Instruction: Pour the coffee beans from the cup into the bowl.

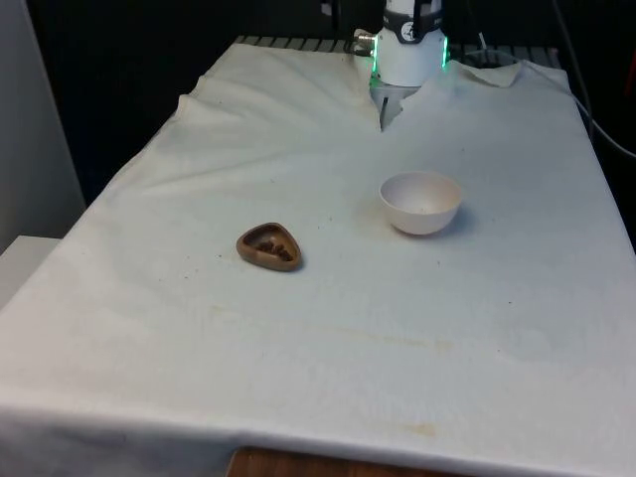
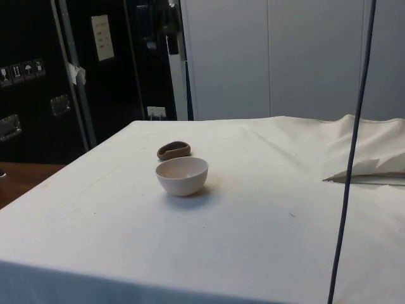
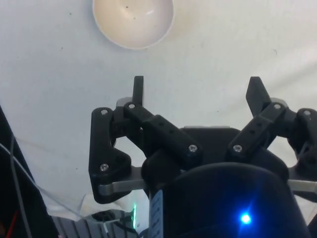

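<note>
Cup (image 1: 269, 246): brown, beans inside, on cloth at front view's left of white bowl (image 1: 420, 202), apart. Bowl empty. My gripper (image 3: 195, 89) spread wide, grasping nothing. Pour not started.

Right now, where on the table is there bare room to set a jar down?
The widest free cloth is the near stretch between the brown cup and the table's near edge. There is more along the front view's left, beside the cup. The strip between the cup and the white bowl is the tightest. The open end effector hangs above bare cloth near the bowl.
</note>
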`<state>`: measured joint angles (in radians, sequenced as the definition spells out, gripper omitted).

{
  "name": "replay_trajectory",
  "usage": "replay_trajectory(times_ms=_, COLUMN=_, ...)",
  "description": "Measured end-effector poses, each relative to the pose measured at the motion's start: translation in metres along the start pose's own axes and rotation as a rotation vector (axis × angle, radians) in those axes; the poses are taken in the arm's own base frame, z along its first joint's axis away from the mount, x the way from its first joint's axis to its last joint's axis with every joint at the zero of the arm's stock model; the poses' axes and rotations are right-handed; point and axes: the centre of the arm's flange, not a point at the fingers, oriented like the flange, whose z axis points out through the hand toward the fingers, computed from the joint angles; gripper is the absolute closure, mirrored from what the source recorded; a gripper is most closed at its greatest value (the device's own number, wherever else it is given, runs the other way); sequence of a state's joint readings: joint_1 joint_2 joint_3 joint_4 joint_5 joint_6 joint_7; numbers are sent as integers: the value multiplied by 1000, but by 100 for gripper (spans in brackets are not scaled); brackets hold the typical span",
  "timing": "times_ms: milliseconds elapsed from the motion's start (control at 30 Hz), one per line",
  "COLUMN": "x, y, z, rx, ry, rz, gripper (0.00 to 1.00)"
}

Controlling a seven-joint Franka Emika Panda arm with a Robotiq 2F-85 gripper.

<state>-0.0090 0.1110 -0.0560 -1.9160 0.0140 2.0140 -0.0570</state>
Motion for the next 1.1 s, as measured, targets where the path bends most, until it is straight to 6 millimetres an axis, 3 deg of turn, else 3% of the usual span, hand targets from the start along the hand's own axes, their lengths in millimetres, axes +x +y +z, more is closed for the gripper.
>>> replay_trajectory(times_ms=933, x=-6, y=38, z=38, rx=-14, ry=62, rz=45, gripper=0)
replay_trajectory(times_ms=1100, x=-4, y=47, z=52, rx=-19, ry=80, rz=62, gripper=0)
